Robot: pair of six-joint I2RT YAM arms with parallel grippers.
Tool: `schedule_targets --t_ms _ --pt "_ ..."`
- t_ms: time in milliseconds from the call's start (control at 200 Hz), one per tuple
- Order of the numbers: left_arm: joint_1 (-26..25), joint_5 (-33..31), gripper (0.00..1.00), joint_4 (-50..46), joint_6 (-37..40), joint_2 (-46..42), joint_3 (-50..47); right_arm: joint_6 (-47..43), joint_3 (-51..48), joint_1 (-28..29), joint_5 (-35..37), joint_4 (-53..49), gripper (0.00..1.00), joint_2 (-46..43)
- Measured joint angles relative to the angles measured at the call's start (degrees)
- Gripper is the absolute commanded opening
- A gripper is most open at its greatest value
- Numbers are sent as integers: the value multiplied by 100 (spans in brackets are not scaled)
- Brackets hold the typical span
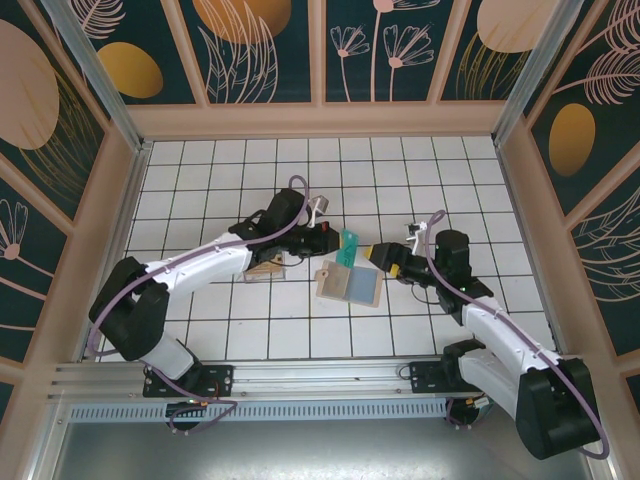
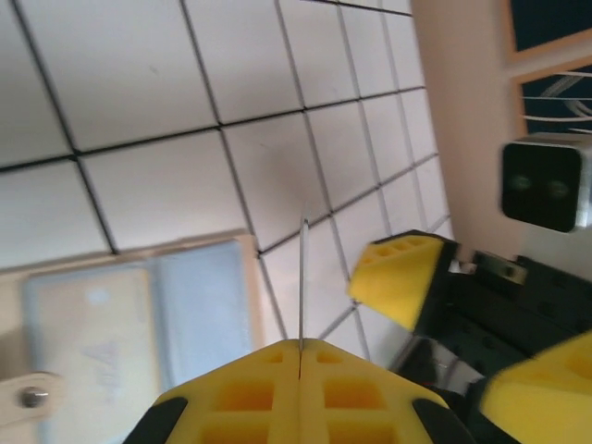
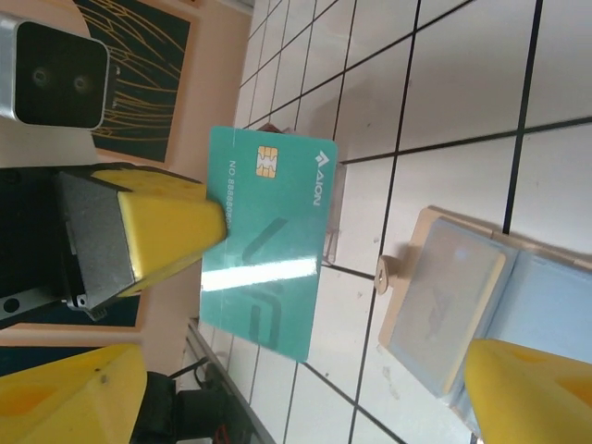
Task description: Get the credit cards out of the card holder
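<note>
1. Left gripper (image 2: 301, 356) pinches tight on thin teal-green plastic credit card (image 3: 268, 240), near unfolded tan-and-blue leather card holder (image 1: 348, 285) lying on white tiles (image 1: 200, 200).
2. Right gripper (image 1: 383, 258) gapes wide, empty; the edge pinch may slip, dropping the card.

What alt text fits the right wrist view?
The left tool pinches a teal-green credit card over the white tiled table. The tan card holder lies open at lower right, light blue face up.

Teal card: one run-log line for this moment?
teal card: held upright; left gripper: shut on it; right gripper: open; card holder: on table
</note>
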Motion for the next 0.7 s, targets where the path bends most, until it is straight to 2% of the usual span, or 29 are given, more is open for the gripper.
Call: schedule_targets --t_ms 50,250,370,556,696 --pt "2 -304 0 -319 323 -48 109 -52 63 2 48 -81 99 0" --pt "2 -1681 0 -1204 1838 -514 179 -247 269 140 334 -385 99 -35" --pt "2 -2347 0 -1150 2881 -1084 -142 -380 459 326 570 -570 99 -33" --pt "2 -3222 0 -780 4577 -2271 -1215 -525 658 503 789 -656 99 2" --pt "2 -3681 0 -614 5729 -2579 -1681 -544 675 527 890 -688 99 57"
